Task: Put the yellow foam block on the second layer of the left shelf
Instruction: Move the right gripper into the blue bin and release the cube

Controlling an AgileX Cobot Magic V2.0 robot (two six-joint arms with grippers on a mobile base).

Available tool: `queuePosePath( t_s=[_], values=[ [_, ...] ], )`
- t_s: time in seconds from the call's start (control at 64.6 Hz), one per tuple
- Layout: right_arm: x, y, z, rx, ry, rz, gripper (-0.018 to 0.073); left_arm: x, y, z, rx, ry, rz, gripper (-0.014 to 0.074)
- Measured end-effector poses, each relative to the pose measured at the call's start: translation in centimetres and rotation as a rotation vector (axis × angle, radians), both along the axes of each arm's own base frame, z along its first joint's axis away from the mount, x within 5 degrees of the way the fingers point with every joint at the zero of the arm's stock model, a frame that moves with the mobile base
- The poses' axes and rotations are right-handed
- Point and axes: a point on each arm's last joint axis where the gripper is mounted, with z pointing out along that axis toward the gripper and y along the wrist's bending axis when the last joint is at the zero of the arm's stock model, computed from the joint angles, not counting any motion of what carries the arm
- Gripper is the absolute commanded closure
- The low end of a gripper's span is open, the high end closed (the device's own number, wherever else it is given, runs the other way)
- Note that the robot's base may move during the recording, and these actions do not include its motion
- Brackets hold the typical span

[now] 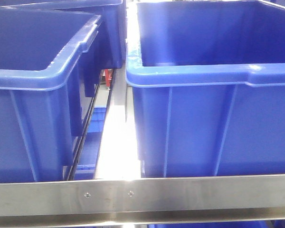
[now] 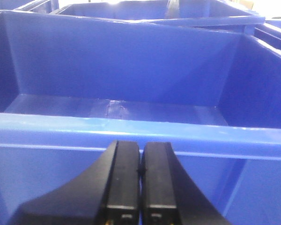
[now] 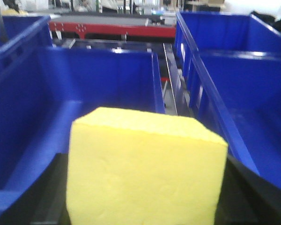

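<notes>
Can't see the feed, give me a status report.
Left fingers shut, empty, facing a blue bin. Right gripper holds the yellow foam block over bins. Nothing blocking.

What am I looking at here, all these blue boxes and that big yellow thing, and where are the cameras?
This is a two-armed robot working at a metal rack of blue plastic bins. The front view looks across the steel shelf rail at two bins side by side. The other two cameras sit on the robot's wrists. The left wrist view shows the left claw, black fingers pressed together and holding nothing, in front of a bin with nothing visible inside. The right wrist view is filled by the yellow foam block, held in the right claw above more bins; the claw's dark sides barely show.
</notes>
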Motion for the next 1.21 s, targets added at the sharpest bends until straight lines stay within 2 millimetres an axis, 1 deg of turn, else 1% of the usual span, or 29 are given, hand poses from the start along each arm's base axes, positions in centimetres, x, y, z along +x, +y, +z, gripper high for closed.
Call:
queuePosePath(
  t_s=[0.077, 0.124, 0.232, 0.248, 0.34, 0.356, 0.449, 0.464, 0.603, 0.696, 0.758, 0.835, 1.083, 1.207],
  values=[
    [0.8, 0.2, 0.9, -0.001, 0.012, 0.007, 0.0335, 0.0, 0.0, 0.0, 0.0, 0.0, 0.0, 0.046],
    [1.6, 0.5, 1.8, 0.004, 0.037, 0.015, 0.0335, 0.0, 0.0, 0.0, 0.0, 0.0, 0.0, 0.046],
    [4.5, 1.4, 3.3, 0.007, 0.135, 0.03, 0.0335, 0.0, 0.0, 0.0, 0.0, 0.0, 0.0, 0.046],
    [5.3, 1.6, 3.4, 0.006, 0.161, 0.032, 0.0335, 0.0, 0.0, 0.0, 0.0, 0.0, 0.0, 0.046],
    [8.1, 2.5, 4.4, 0.009, 0.241, 0.051, 0.0335, 0.0, 0.0, 0.0, 0.0, 0.0, 0.0, 0.046],
    [8.9, 2.7, 4.4, 0.003, 0.264, 0.055, 0.0335, 0.0, 0.0, 0.0, 0.0, 0.0, 0.0, 0.046],
    [11.9, 3.9, 5.1, -0.013, 0.331, 0.09, 0.0335, 0.0, 0.0, 0.0, 0.0, 0.0, 0.0, 0.046],
    [12.7, 4.3, 5.0, -0.018, 0.353, 0.096, 0.0335, 0.0, 0.0, 0.0, 0.0, 0.0, 0.0, 0.046],
    [17.4, 6.6, 5.1, -0.057, 0.46, 0.14, 0.0335, 0.0, 0.0, 0.0, 0.0, 0.0, 0.0, 0.046],
    [20.4, 7.8, 4.2, -0.08, 0.533, 0.143, 0.0335, 0.0, 0.0, 0.0, 0.0, 0.0, 0.0, 0.046],
    [22.1, 8.5, 3.4, -0.092, 0.575, 0.142, 0.0335, 0.0, 0.0, 0.0, 0.0, 0.0, 0.0, 0.046],
    [24.3, 9.3, 2.0, -0.11, 0.64, 0.139, 0.0335, 0.0, 0.0, 0.0, 0.0, 0.0, 0.0, 0.046],
    [29.8, 11.1, -3.3, -0.153, 0.801, 0.132, 0.0335, 0.0, 0.0, 0.0, 0.0, 0.0, 0.0, 0.046],
    [32.0, 11.8, -5.9, -0.167, 0.855, 0.13, 0.0335, 0.0, 0.0, 0.0, 0.0, 0.0, 0.0, 0.046]
  ],
)
